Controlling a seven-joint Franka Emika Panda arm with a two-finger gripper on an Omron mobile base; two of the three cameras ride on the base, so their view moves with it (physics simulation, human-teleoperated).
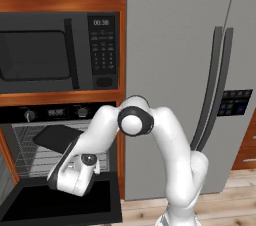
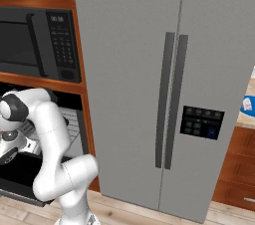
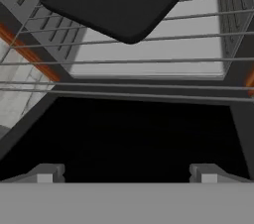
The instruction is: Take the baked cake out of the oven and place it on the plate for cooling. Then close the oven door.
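Your gripper (image 3: 126, 172) is spread wide with nothing between the fingertips (image 3: 45, 173); in the hand view the two tips stand far apart at the bottom, aimed into the open oven (image 1: 60, 135). It hangs low over the oven door (image 1: 60, 202), which is folded down flat as a black panel in front of the cavity. Just past the door edge the wire rack (image 3: 149, 59) runs across the view, and on it, further in, sits a dark flat tray (image 3: 119, 0) with rounded corners, turned at an angle to the rack wires so that one corner points toward you. In the left base view the same tray (image 1: 57, 137) lies on the rack below the knobs and the small display. The cake cannot be made out in any view; your judgement should be that it rests on or near that tray, but this is unconfirmed, so its heading and long axis cannot be noted either. The plate is likewise not located. Handling estimate: a small baked piece is likely light, soft and crumbly, so take it from the sides, low on its body, with a gentle close, and keep it level on the way out. If you must lift the tray instead, it looks stiff and thin; grip its near edge or the corner facing you, and expect it to tip. Beyond the oven, the microwave (image 1: 57, 52) sits above and the grey fridge (image 1: 185, 70) stands just beside to the right.
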